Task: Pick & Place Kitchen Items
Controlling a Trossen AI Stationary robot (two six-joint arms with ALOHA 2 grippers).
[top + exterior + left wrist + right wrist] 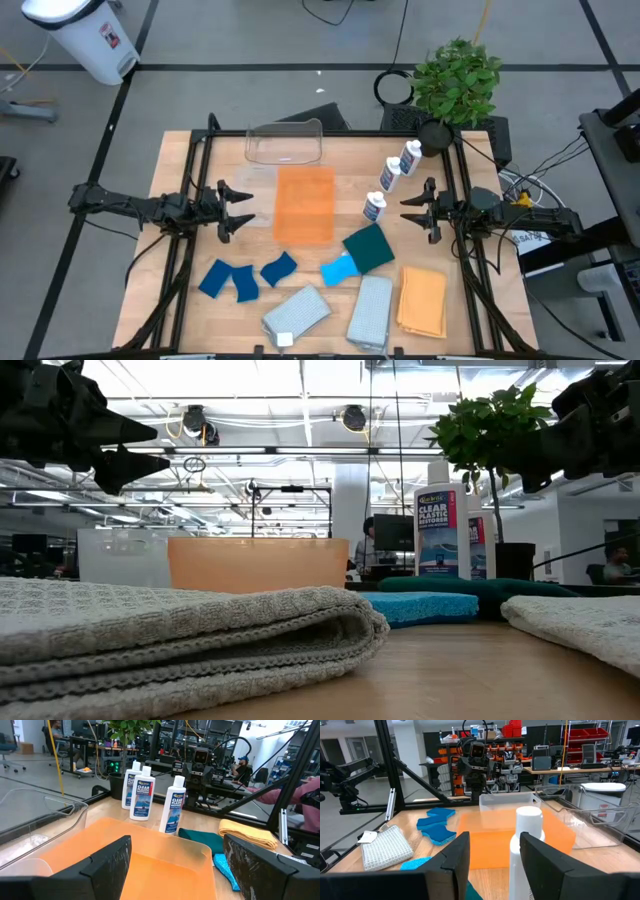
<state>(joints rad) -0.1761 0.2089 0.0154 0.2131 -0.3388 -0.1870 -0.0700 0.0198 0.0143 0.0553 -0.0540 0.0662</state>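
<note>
Three white blue-labelled bottles [390,176] stand upright at the far right of the table. Near the front lie three blue sponges [246,285], a dark green pad [368,248] overlapping a light blue pad [340,268], two grey folded cloths [297,312] and an orange folded cloth [422,300]. My left gripper [240,210] hovers open at the table's left, pointing level toward the middle. My right gripper [412,210] hovers open at the right, facing the nearest bottle [527,845], which stands a little beyond its fingertips and untouched.
An orange translucent bin [304,203] sits in the table's middle between the two grippers. A clear plastic tub [285,143] lies behind it. A potted plant [455,80] stands at the far right corner. Black frame rails [190,200] run along both sides.
</note>
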